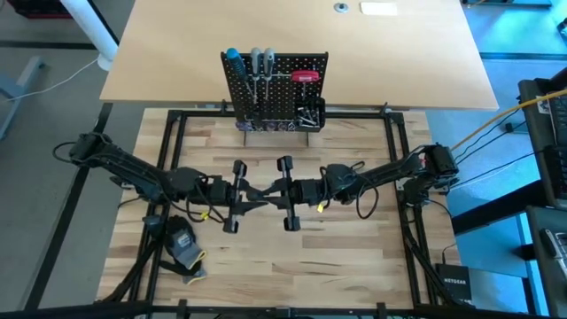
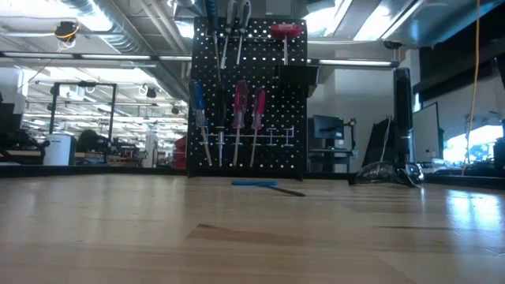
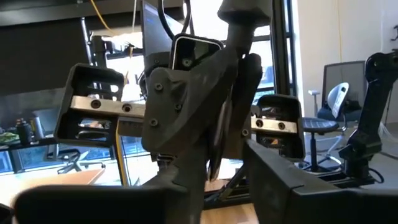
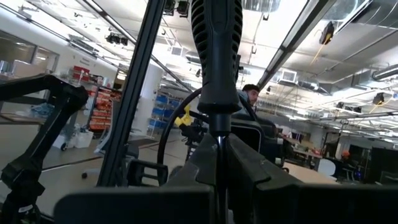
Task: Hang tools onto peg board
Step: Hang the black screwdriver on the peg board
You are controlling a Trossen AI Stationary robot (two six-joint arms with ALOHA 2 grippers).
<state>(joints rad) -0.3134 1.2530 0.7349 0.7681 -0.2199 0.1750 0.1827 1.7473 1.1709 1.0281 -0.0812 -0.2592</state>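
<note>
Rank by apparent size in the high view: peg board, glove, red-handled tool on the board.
1. peg board
2. black-and-yellow glove
3. red-handled tool

Clear gaps between all three; none looks alike in size.

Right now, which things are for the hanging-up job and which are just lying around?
For the job: peg board; hung screwdrivers on it; blue tool lying in front of it; black-handled screwdriver, held by the right gripper, with the left gripper facing it.
Just lying about: black-and-yellow glove near the left arm.
</note>
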